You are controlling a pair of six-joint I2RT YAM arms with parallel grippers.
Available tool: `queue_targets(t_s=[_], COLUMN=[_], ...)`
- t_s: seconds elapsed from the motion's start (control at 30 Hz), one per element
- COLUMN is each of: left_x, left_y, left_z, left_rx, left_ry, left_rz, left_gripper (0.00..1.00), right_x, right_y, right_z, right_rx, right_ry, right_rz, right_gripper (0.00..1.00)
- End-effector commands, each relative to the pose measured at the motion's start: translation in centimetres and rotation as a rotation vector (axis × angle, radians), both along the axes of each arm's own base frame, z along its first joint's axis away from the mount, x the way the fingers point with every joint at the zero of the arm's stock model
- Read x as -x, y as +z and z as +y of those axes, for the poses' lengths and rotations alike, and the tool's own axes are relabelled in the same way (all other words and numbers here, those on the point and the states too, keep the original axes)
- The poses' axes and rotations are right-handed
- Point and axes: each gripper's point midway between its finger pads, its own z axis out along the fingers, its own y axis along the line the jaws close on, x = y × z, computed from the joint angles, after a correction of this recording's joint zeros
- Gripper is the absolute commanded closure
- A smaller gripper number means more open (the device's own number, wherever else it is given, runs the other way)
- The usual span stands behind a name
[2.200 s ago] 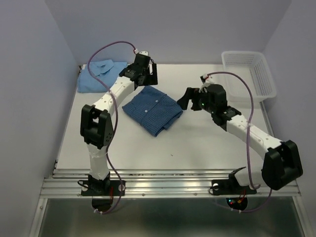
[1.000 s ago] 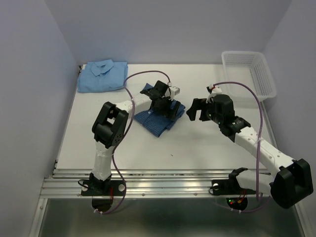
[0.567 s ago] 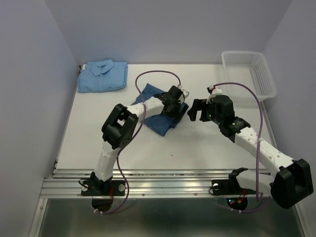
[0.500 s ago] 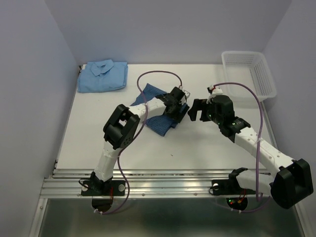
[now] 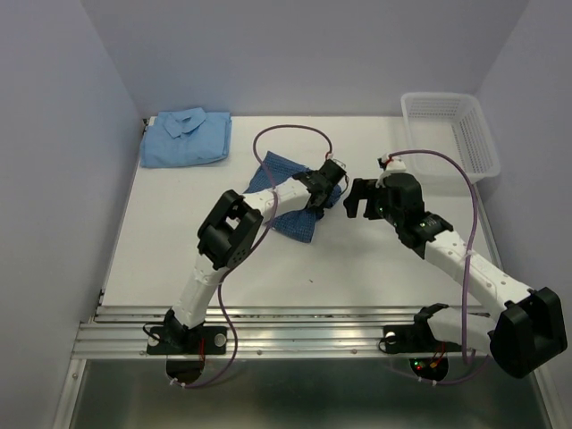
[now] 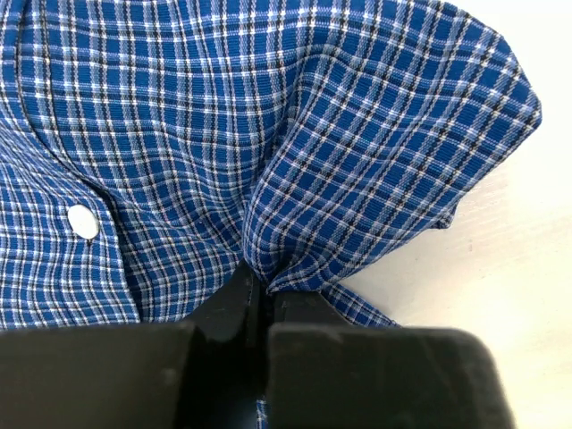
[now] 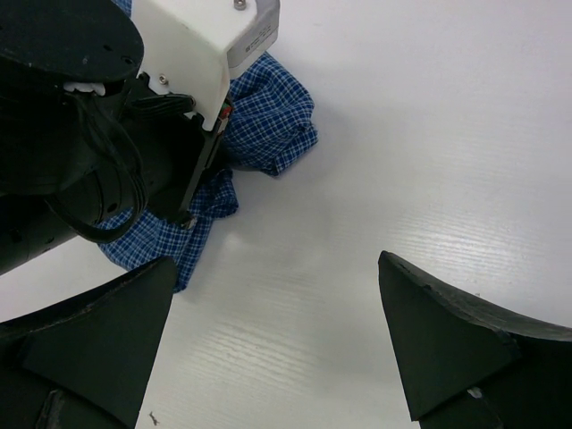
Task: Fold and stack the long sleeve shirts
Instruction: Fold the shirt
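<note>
My left hand [image 6: 259, 288] pinches a bunched fold at the right edge of the dark blue checked cloth shirt [image 5: 298, 228], mid-frame on the white bench [image 5: 340, 268]. The plain sky blue folded shirt [image 5: 186, 138] lies well apart at upper left. My right hand [image 5: 359, 198], spread and holding nothing, hovers just right of the pinch.

White mesh basket [image 5: 451, 134] sits at the far right corner of the table [image 5: 357, 268]. Tabletop's white, walls [image 5: 313, 54] are pale purple.
</note>
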Motion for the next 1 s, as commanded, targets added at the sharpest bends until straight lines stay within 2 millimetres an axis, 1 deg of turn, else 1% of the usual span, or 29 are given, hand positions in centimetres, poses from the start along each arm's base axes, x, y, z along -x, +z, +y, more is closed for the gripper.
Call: queue_targets(t_s=[0.0,0.1,0.13,0.17,0.23,0.27,0.3,0.33,0.37,0.4,0.43,0.47,0.6,0.67,0.7,0.77,0.8,0.83,0.87,0.9,0.93,0.97], left_x=[8.2,7.3,6.8,6.4,5.9,5.4,5.1,4.4,4.1,4.1,4.0,3.9,3.8,3.9,4.1,4.2,4.5,4.7,4.7,5.0,5.4,5.6], left_y=[-10.9,-9.6,-8.3,-7.6,-5.9,-3.9,-2.7,-0.4,0.8,1.9,3.0,4.6,8.0,9.1,10.3,11.8,12.8,14.6,15.6,17.1,18.7,19.7], left_z=[6.7,5.7,4.9,4.5,3.0,1.9,1.3,0.5,0.1,-0.7,-1.0,-1.2,-2.0,-2.4,-2.9,-3.4,-4.0,-4.3,-4.4,-5.2,-5.4,-5.7], left_rx=[-0.265,-0.230,-0.194,-0.169,-0.085,-0.013,0.029,0.094,0.129,0.199,0.232,0.268,0.347,0.380,0.423,0.481,0.527,0.570,0.604,0.664,0.705,0.740], left_ry=[0.020,0.024,0.019,0.022,0.005,-0.004,-0.007,-0.019,-0.025,-0.043,-0.058,-0.069,-0.100,-0.108,-0.130,-0.141,-0.171,-0.194,-0.200,-0.246,-0.279,-0.304], left_rz=[0.368,0.340,0.320,0.311,0.306,0.298,0.291,0.261,0.248,0.261,0.256,0.239,0.211,0.213,0.214,0.215,0.225,0.210,0.208,0.207,0.196,0.195], left_gripper=[1.00,1.00,1.00,1.00,1.00,1.00,1.00,1.00,1.00,1.00,1.00,1.00,1.00,1.00,1.00,1.00,1.00,1.00,1.00,1.00,1.00,1.00], right_x=[-0.4,-0.4,-0.4,-0.3,-0.4,-0.3,-0.3,-0.2,-0.3,-0.2,-0.2,-0.2,-0.1,-0.2,-0.1,0.0,0.0,0.2,0.4,0.4,0.4,0.4], right_y=[0.4,0.3,0.2,0.0,-0.1,-0.4,-0.5,-0.6,-0.8,-0.9,-0.9,-1.1,-1.4,-1.3,-1.1,-0.8,-0.6,-0.3,-0.3,-0.2,0.0,0.1], right_z=[-1.1,-1.4,-1.4,-1.5,-1.6,-1.8,-1.8,-1.9,-2.4,-2.5,-2.5,-2.7,-3.7,-4.8,-5.4,-6.7,-7.3,-8.0,-8.3,-8.9,-9.3,-9.7], right_rx=[0.014,0.014,0.009,0.009,-0.005,-0.003,-0.009,-0.018,-0.022,-0.029,-0.042,-0.045,-0.098,-0.099,-0.117,-0.126,-0.133,-0.148,-0.146,-0.135,-0.125,-0.115], right_ry=[-0.053,-0.072,-0.075,-0.080,-0.103,-0.118,-0.124,-0.134,-0.161,-0.173,-0.182,-0.199,-0.277,-0.332,-0.366,-0.428,-0.455,-0.483,-0.498,-0.525,-0.544,-0.570], right_rz=[-0.034,-0.032,-0.028,-0.022,-0.017,-0.008,-0.003,0.000,0.002,0.005,0.010,0.013,0.023,0.011,0.003,-0.017,-0.026,-0.041,-0.046,-0.057,-0.064,-0.064], right_gripper=[0.00,0.00,0.00,0.00,0.00,0.00,0.00,0.00,0.00,0.00,0.00,0.00,0.00,0.00,0.00,0.00,0.00,0.00,0.00,0.00,0.00,0.00])
